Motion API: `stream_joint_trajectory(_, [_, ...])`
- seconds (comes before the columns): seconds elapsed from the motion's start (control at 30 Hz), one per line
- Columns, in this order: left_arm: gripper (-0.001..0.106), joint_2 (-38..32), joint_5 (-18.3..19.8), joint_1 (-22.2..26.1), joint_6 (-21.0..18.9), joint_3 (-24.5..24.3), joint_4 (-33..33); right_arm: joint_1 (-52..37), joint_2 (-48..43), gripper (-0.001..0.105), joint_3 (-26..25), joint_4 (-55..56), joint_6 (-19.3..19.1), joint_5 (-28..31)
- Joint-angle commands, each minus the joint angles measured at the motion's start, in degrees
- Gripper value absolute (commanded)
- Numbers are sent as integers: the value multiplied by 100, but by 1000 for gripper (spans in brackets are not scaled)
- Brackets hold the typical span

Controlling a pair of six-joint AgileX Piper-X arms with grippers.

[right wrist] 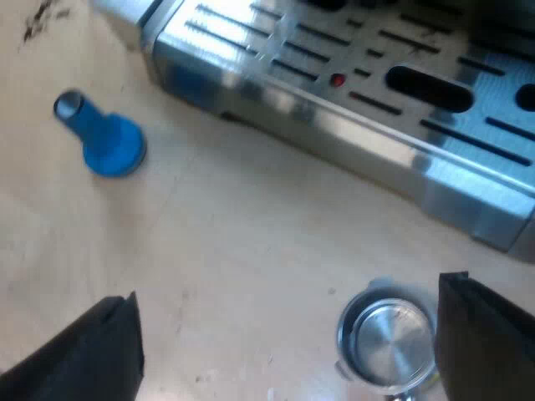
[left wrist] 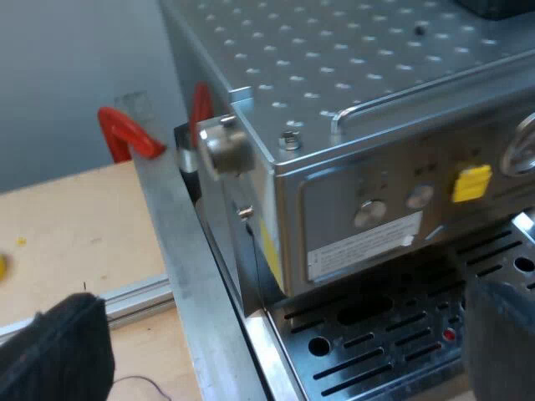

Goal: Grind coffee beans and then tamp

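Where the metal holder (right wrist: 387, 338) lies on the pale wooden table (right wrist: 234, 242), its round basket faces up, shiny and empty inside. It sits within the wide gap of the right gripper (right wrist: 288, 301), just beside one black finger (right wrist: 489, 342); whether they touch cannot be told. That gripper's fingers are spread apart and grasp nothing. Near the holder runs the slotted drip tray (right wrist: 359, 100) of the espresso machine (left wrist: 351, 75). Farther off, the blue tamper (right wrist: 104, 142) rests on the table near the tray's corner, well apart from the holder. The left gripper (left wrist: 284, 296) is released too, its fingers wide, hovering by the machine's corner over the tray. A metal knob (left wrist: 224, 149) juts from the machine's side, a yellow tag (left wrist: 471, 182) marks its front panel, and red clamps (left wrist: 129, 134) show beyond a metal rail (left wrist: 180, 251).
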Motion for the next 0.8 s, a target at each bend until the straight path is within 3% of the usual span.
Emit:
stream_joint_trajectory(0.03, [85,204,667,649,-86,-76,22,-722,-21,72,-154,139,-31,-380])
stream_joint_trajectory(0.07, [85,253,873,909,-86,-85,22,-1055,-48,72,-169,221,-68,-530])
stream_joint_trajectory(0.2, [85,269,945,1354,-302,-82,22,-1934,-102,72,-166,570,-208,-713])
stream_joint_trajectory(0.37, [85,106,945,1395,-270,-88,291,-3293,-321,72,-166,1258,-703,-713])
stream_joint_trajectory(0.5, [85,-48,773,1395,-258,-88,444,-4032,-575,72,-166,1477,-955,-702])
stream_joint_trajectory(0.67, [85,-500,218,1395,-258,-88,773,-4903,-1175,72,-166,1774,-1490,-702])
stream_joint_trajectory(0.8, [85,-1066,3,1395,-227,-88,1094,-5163,-1664,72,-166,1889,-1731,-702])
